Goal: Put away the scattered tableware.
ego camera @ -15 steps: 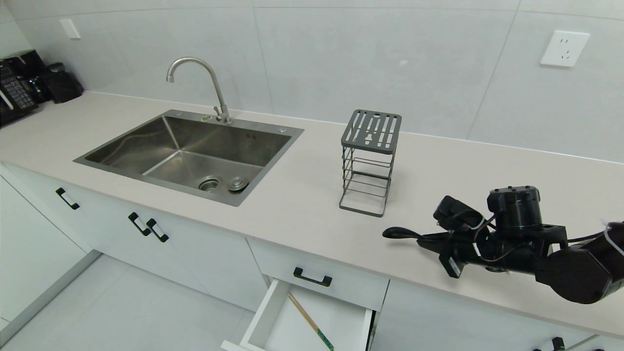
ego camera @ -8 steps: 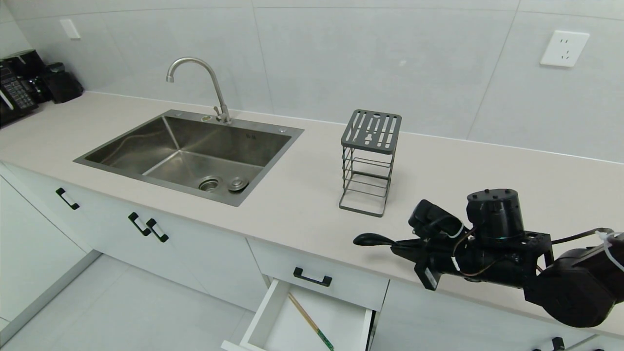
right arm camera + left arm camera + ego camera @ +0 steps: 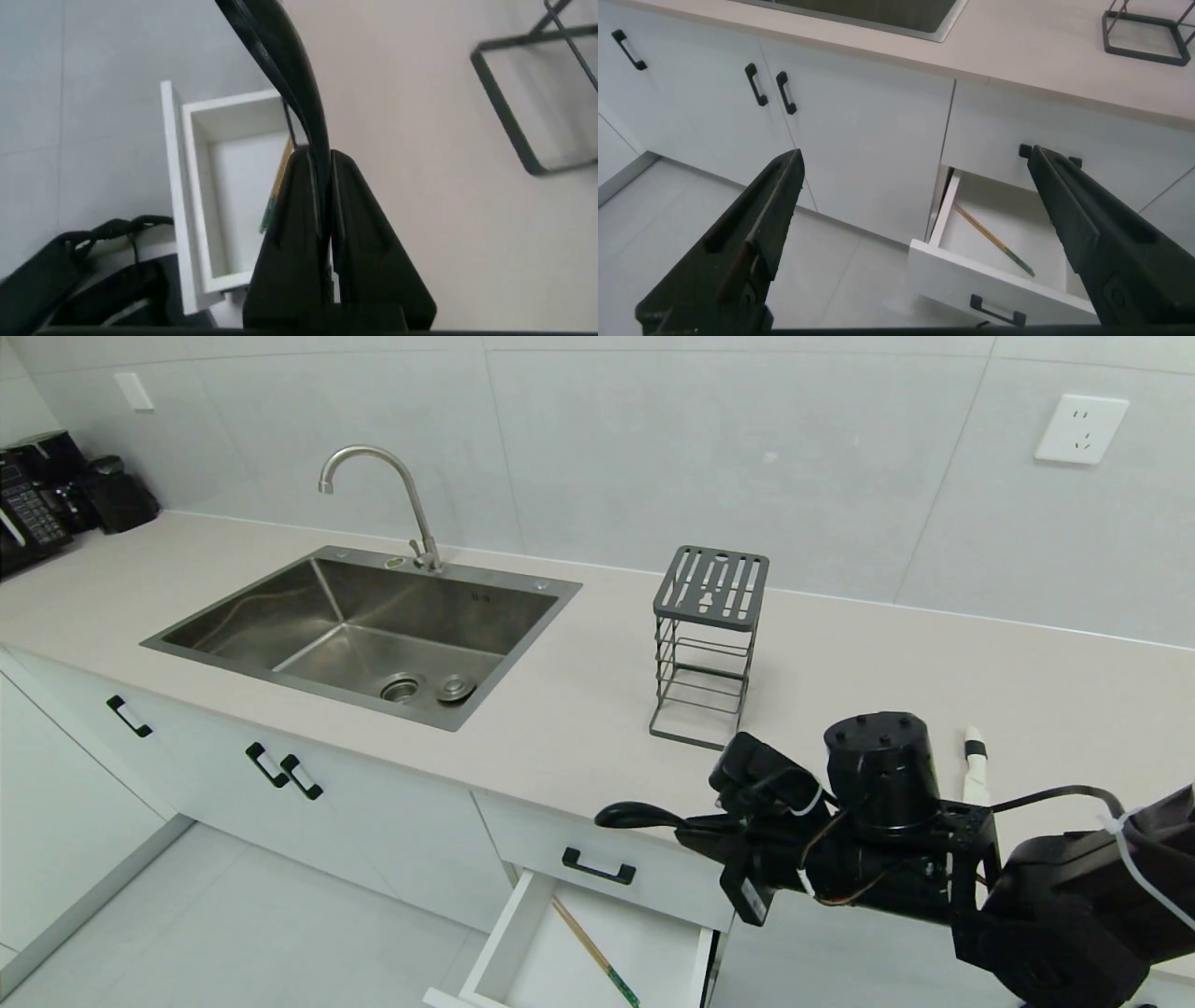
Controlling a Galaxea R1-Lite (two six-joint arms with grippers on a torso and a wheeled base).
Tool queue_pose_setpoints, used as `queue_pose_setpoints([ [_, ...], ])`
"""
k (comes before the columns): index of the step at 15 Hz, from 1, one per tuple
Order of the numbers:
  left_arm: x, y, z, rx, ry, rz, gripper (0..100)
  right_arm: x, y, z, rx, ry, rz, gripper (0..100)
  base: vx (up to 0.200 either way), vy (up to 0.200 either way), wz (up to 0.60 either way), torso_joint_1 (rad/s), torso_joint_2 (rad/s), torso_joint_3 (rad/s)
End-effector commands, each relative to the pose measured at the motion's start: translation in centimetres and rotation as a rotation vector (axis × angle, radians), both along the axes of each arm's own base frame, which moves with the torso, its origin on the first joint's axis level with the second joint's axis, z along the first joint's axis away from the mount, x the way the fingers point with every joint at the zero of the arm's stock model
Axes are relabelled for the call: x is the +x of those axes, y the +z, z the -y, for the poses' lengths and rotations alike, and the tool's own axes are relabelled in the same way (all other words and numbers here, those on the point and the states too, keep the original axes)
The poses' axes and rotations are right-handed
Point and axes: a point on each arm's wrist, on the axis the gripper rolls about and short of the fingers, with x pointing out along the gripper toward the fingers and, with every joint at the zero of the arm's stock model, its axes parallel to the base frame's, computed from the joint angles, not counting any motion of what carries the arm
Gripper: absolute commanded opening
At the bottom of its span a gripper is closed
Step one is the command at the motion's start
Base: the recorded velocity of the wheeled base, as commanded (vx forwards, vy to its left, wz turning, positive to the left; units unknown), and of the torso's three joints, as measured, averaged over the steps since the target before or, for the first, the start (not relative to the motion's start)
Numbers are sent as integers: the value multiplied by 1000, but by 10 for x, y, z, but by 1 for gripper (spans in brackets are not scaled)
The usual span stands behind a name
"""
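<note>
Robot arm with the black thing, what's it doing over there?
The robot's right gripper is shut on a black utensil. It holds the utensil out near the front edge of the counter, roughly above the open drawer. Chopsticks already lie in that drawer. A white-handled utensil lies on the counter, not yet put away. The left gripper is open and empty, in front of the cabinets.
</note>
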Motion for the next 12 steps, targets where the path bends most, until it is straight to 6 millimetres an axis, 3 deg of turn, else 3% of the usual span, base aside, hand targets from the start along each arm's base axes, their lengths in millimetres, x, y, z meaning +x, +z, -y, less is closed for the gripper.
queue_pose_setpoints([
  [1,0,0,0,0,1,0,100,-6,-8,-15,-5,34,-23,0,0,0,0,0,0,0],
  [5,0,0,0,0,1,0,100,-13,-13,-33,23,58,-76,0,0,0,0,0,0,0],
  [8,0,0,0,0,1,0,100,-17,-6,-43,87,58,-123,0,0,0,0,0,0,0],
  [12,0,0,0,0,0,0,100,-34,3,-76,133,135,-120,0,0,0,0,0,0,0],
])
